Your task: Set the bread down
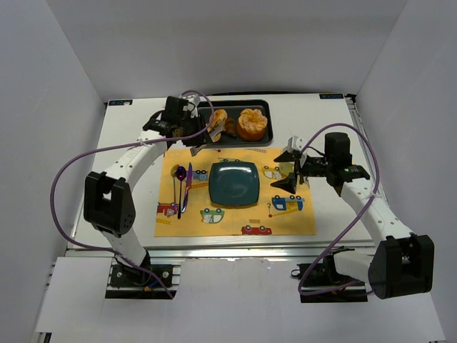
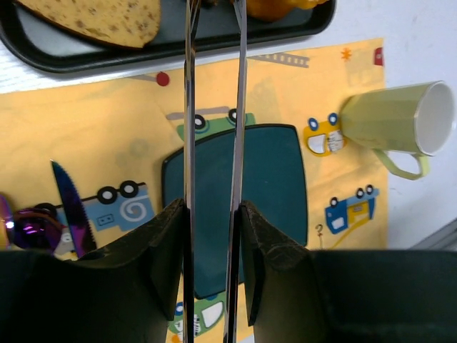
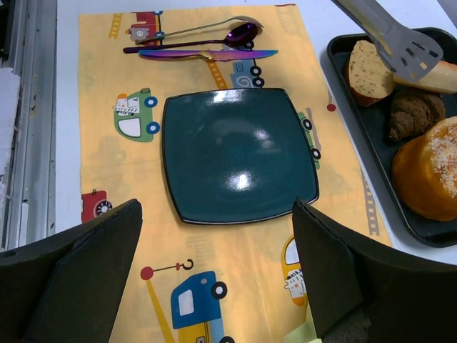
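Observation:
The bread, a small brown bun (image 3: 416,112), lies in the black tray (image 3: 371,136) between a toast slice (image 3: 370,71) and a large orange pastry (image 3: 428,175). It also shows in the top view (image 1: 230,128). My left gripper (image 2: 214,207) is shut on metal tongs (image 2: 191,107), raised near the tray's left end (image 1: 190,121). The tong head (image 3: 407,50) hangs over the tray beside the toast, just above the bun and apart from it. My right gripper (image 3: 216,207) is open and empty over the mat's right side (image 1: 284,170).
A teal square plate (image 1: 233,183) sits mid-mat on the yellow placemat (image 1: 214,221). A knife (image 2: 71,207) and purple spoon (image 3: 239,32) lie left of the plate. A pale green cup (image 2: 389,118) stands upright right of the plate, under my right gripper.

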